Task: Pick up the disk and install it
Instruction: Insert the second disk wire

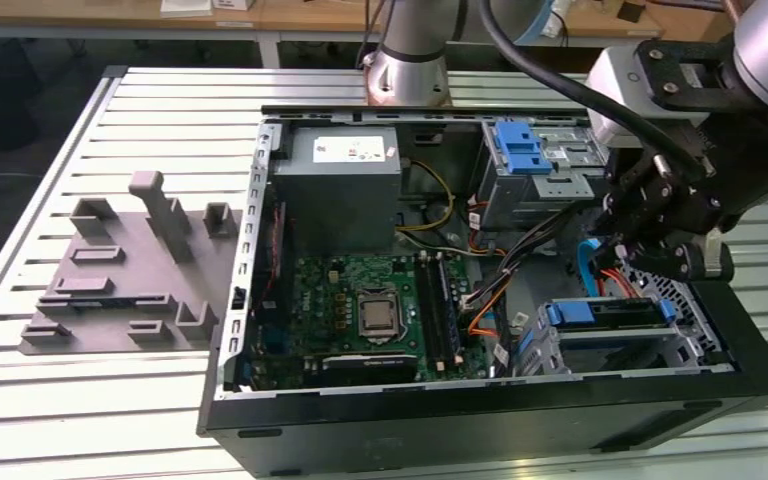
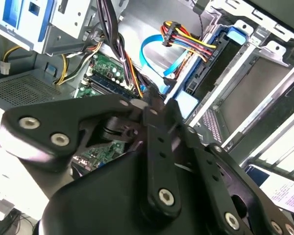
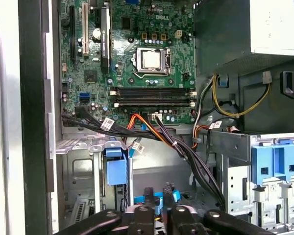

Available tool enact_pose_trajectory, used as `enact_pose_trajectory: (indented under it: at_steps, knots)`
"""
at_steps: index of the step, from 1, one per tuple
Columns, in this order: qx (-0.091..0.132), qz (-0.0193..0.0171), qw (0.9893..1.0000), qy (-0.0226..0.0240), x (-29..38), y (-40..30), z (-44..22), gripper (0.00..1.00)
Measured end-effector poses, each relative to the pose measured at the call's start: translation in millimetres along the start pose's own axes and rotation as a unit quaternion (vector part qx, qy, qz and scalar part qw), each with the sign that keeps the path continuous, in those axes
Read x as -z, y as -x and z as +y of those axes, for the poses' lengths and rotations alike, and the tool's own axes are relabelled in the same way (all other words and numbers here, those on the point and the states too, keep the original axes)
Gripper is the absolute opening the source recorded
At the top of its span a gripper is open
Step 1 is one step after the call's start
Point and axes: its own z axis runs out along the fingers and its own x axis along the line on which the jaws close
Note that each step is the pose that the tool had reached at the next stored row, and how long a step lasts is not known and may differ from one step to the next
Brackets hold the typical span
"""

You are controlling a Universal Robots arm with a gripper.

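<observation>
Gripper [image 1: 664,250] is hovering over the case [image 1: 491,420], fingers closed on something thin; disk [image 1: 604,313] is sitting in its bay.

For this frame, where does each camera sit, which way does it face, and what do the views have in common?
Exterior view: off the arm, raised, looking down into the open computer case; arm and claw at its right.
First wrist view: on the arm, facing the motherboard; claw linkage at the picture's edge.
Second wrist view: on the arm, facing the drive bay past the claw's black linkage.
Shared: all show the motherboard and the blue latch.
</observation>
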Motion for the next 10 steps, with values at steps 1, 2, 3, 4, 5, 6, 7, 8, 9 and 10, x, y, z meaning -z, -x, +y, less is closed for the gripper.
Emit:
enact_pose_trajectory:
  at_steps: [1, 2, 3, 4, 5, 6, 7, 8, 9, 10]
  knots:
    - [0.0, 0.0029, 1.0, 0.0, -1.6, 2.1, -0.1, 0.23]
    - [0.0, 0.0046, 1.0, 0.0, -2.9, 3.2, -0.2, 0.29]
    - [0.0, 0.006, 1.0, 0.0, -4.3, 3.9, -0.3, 0.29]
    - [0.0, 0.0079, 1.0, 0.0, -5.7, 4.4, -0.4, 0.29]
    - [0.0, 0.0105, 0.9999, -0.0001, -6.8, 4.6, -0.5, 0.29]
    - [0.0, 0.0139, 0.9999, -0.0003, -7.9, 4.8, -0.6, 0.29]
    - [0.0, 0.0177, 0.9998, -0.0005, -8.9, 5.2, -0.7, 0.29]
    - [0.0, 0.0216, 0.9998, -0.0006, -9.9, 5.8, -0.8, 0.29]
    - [0.0, 0.0259, 0.9997, -0.0008, -10.8, 6.6, -0.9, 0.29]
    - [0.0, 0.0304, 0.9995, -0.001, -11.8, 7.6, -1.0, 0.29]
